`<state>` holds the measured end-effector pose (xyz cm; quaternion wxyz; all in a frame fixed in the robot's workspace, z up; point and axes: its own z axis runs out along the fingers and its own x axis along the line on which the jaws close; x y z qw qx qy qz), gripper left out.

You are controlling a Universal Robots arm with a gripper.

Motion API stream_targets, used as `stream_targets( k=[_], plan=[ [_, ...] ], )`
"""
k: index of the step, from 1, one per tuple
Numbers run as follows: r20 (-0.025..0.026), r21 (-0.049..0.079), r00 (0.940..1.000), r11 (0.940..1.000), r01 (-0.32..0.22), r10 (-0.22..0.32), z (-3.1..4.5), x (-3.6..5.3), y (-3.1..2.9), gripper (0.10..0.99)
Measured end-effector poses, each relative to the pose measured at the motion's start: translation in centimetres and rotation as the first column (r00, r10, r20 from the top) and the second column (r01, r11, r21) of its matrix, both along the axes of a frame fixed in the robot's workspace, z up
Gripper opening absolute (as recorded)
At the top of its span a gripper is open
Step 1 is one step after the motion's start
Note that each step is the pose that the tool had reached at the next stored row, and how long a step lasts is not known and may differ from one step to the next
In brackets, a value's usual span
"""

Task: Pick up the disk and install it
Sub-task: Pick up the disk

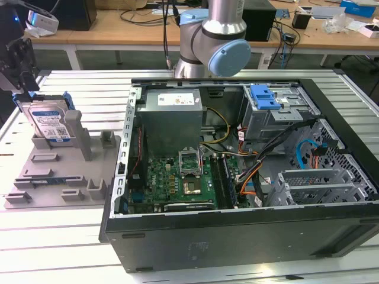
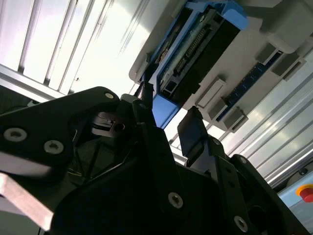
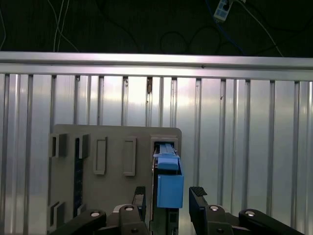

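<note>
**benchrat:** How far along are you?

**me:** Barely started, tbh. The silver-grey rectangular metal disk with blue side rails point(image 1: 50, 121) sits upright in its grey plastic holder point(image 1: 65, 177) on the slotted aluminium counter point(image 1: 71, 236), at the exterior view's left. My black end effector point(image 3: 168, 198) hangs over it, spread wide, with fingers point(image 3: 197, 196) either side and not touching. Nothing gripped, nothing installed.

**benchrat:** Anything in the way?

**me:** The open black computer case point(image 1: 237, 248) stands well apart. Orange and black cables point(image 1: 254, 171) sprawl near its metal drive cage point(image 1: 272, 118).

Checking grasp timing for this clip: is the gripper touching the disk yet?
Apart. In the first wrist view the gripper holds its open fingers either side of the disk, with a visible gap on each side.
</note>
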<state>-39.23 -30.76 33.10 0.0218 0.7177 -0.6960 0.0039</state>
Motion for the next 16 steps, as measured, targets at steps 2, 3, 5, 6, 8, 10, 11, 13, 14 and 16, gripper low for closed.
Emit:
stream_targets(
  k=[2, 3, 5, 6, 8, 10, 11, 13, 14, 16],
  plan=[
    [0.0, 0.0, 1.0, 1.0, 0.0, 0.0, -0.13, 0.04, 0.0, 0.482],
    [0.0001, 0.0, 1.0, 1.0, 0.0, 0.0, -0.17, 0.04, 0.0, 0.482],
    [-0.0001, 0.0, 1.0, 1.0, 0.0, 0.0, -0.27, 0.04, 0.0, 0.482],
    [0.0001, 0.0, 1.0, 1.0, 0.0, 0.0, -0.32, 0.04, 0.0, 0.482],
    [0.0001, 0.0, 1.0, 1.0, 0.0, 0.0, -0.49, 0.05, 0.0, 0.482],
    [0.0, 0.0, 1.0, 1.0, 0.0, 0.0, -0.68, 0.04, 0.0, 0.482],
    [0.0001, 0.0, 1.0, 1.0, 0.0, 0.0, -0.74, 0.04, 0.01, 0.482],
    [0.0, 0.0, 1.0, 1.0, 0.0, 0.0, -0.88, 0.04, 0.01, 0.482],
    [0.0, 0.0, 1.0, 1.0, 0.0, 0.0, -0.92, 0.04, 0.01, 0.482],
    [0.0, 0.0, 1.0, 1.0, 0.0, 0.0, -1.02, 0.03, 0.01, 0.482]
  ],
)
